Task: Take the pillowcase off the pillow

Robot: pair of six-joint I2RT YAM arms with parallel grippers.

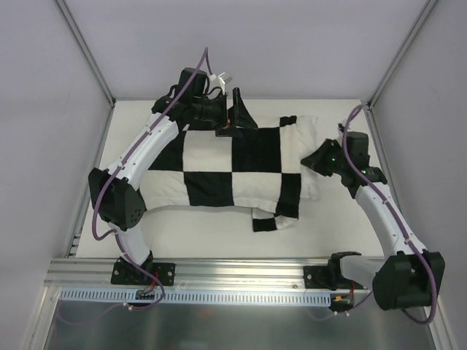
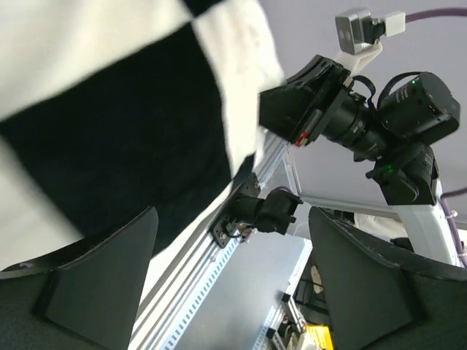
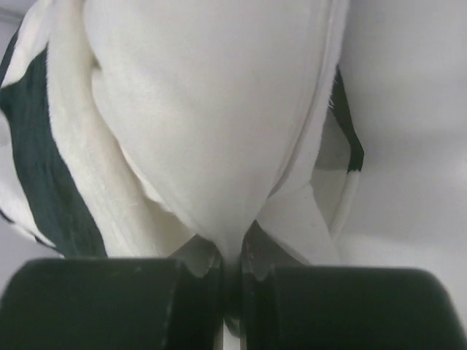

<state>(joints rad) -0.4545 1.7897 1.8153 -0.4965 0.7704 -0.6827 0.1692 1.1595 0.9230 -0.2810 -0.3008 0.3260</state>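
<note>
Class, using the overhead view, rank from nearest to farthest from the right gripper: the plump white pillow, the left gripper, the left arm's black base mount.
1. Plump white pillow: right end pinched in the right gripper.
2. Left gripper: by the black-and-white checkered pillowcase's far edge.
3. Left arm's black base mount: near-left corner.

My left arm (image 1: pixel 157 138) and right arm (image 1: pixel 387 208) show white shells, black joints and purple cables (image 1: pixel 206 58). The left gripper (image 2: pixel 232 219) and right gripper (image 3: pixel 232 257) are black.
</note>
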